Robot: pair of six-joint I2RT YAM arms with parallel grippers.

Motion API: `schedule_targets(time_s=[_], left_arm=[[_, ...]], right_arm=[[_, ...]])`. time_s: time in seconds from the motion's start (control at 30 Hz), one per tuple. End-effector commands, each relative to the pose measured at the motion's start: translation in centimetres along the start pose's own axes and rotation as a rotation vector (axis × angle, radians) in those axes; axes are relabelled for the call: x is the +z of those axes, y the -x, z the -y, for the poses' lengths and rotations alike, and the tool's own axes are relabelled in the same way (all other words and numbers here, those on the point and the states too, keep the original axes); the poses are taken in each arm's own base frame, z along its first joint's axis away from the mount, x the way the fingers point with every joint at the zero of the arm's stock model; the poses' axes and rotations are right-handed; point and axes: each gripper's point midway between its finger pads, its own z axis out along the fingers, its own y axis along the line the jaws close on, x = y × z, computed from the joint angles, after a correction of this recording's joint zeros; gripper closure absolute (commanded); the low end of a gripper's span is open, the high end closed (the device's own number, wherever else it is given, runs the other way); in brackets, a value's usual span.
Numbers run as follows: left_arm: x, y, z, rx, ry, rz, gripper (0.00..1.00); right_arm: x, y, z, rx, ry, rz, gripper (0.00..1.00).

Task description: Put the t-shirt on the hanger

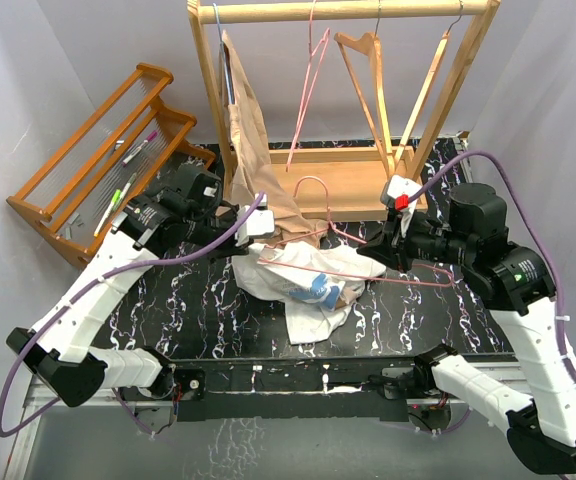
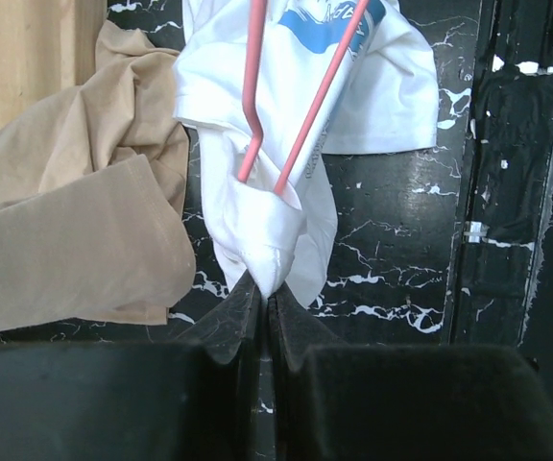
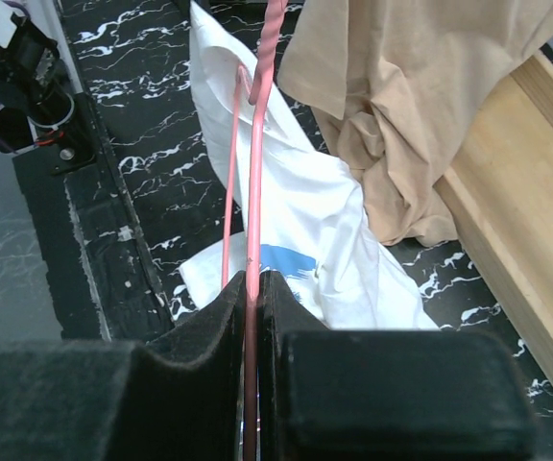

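Note:
The white t-shirt (image 1: 303,275) with a blue print lies bunched on the black marbled table, a fold of it lifted. My left gripper (image 1: 259,240) is shut on that fold; in the left wrist view the cloth (image 2: 276,192) runs up into the closed jaws of the gripper (image 2: 267,290). The pink wire hanger (image 1: 313,179) lies across the shirt. One end of the hanger (image 2: 310,115) goes inside the cloth. My right gripper (image 1: 373,258) is shut on the hanger's wire (image 3: 254,173), which passes straight between that gripper's (image 3: 253,280) fingers, above the t-shirt (image 3: 315,230).
A beige garment (image 1: 253,150) hangs from the wooden rack (image 1: 348,12) and pools against the shirt's back edge. Another pink hanger (image 1: 308,90) and light-wood hangers (image 1: 368,80) hang from the rail. A slatted wooden stand (image 1: 108,160) with pens sits at far left.

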Motion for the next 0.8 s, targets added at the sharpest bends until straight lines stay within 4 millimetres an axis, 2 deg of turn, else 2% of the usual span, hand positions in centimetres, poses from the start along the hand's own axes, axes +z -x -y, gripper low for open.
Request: schedule_targets(time_s=[0.0,0.23,0.47,0.67,0.77], left_arm=[[-0.9,-0.1,1.5,0.005,-0.032,0.015,1.00],[-0.5,0.3,0.7,0.010,-0.029,0.019,1.00],[-0.3,2.5,-0.8,-0.021,-0.017,0.062,1.00],[-0.7,4.4,-2.4,-0.031,0.022,0.095,1.00],[-0.3,4.6,-3.3,-0.029,0.029,0.086,1.00]], right_arm=[[-0.9,2.7,1.1,-0.094,-0.082,0.088,0.92],[-0.5,3.4,1.3,-0.105,-0.069,0.115,0.92],[0.5,4.1,1.7,-0.125,-0.048,0.147,0.92],[1.1,3.8,1.4,-0.117,-0.010,0.161,0.92],[1.2,3.6,1.0,-0.109,0.009,0.165,0.92]])
